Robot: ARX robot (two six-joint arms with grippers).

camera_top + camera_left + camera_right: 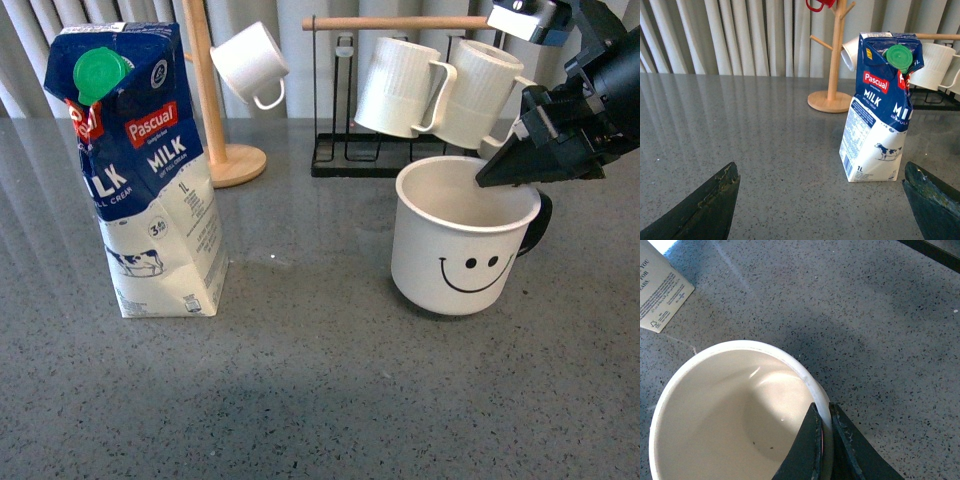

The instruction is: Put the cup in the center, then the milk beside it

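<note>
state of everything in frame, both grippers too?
cup: upright on the table, empty, rim pinched by the right gripper.
milk: upright on the table, green cap on, untouched.
right gripper: shut on the cup's rim.
left gripper: open, holding nothing.
ribbed mugs: hanging on the black rack.
small mug: hanging on the wooden stand.

On the bench, the milk stands left of the cup. The mug tree and rack stand behind them.
</note>
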